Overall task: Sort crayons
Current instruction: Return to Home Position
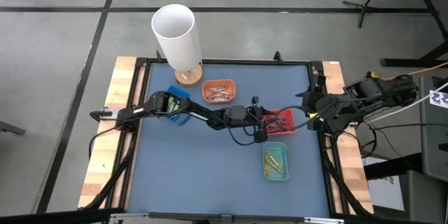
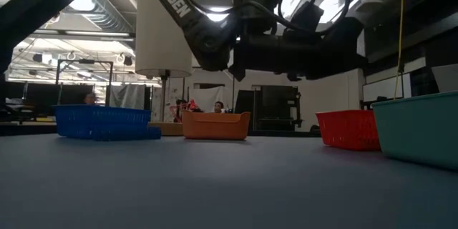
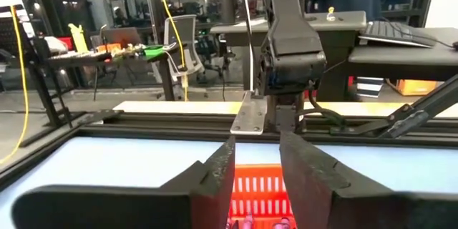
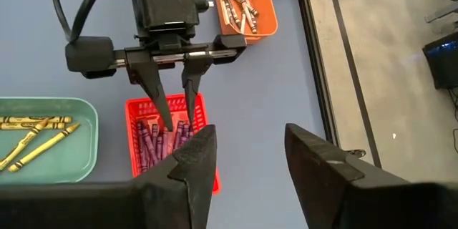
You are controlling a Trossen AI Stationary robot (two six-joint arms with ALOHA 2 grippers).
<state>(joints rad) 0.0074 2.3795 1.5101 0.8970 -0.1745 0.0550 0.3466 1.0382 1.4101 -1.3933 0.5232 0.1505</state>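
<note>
Spreading from the near edge, the blue-grey mat [image 2: 215, 186] carries the green tray [image 2: 418, 132] with yellow crayons [image 4: 28, 123], then the red tray [image 2: 347, 129] holding violet crayons [image 4: 154, 147]. Above it hangs the left gripper [image 4: 179, 118], fingers parted, empty. The right gripper [image 4: 247, 150], also parted, sits at the mat's right edge. Farther back stand the orange tray [image 2: 216, 125] with pale crayons [image 4: 236, 3], the blue tray [image 2: 104, 122] and a white tube [image 1: 178, 31]. Beyond lies a dim workshop. The left arm [image 1: 203, 114] partly hides the blue tray.
</note>
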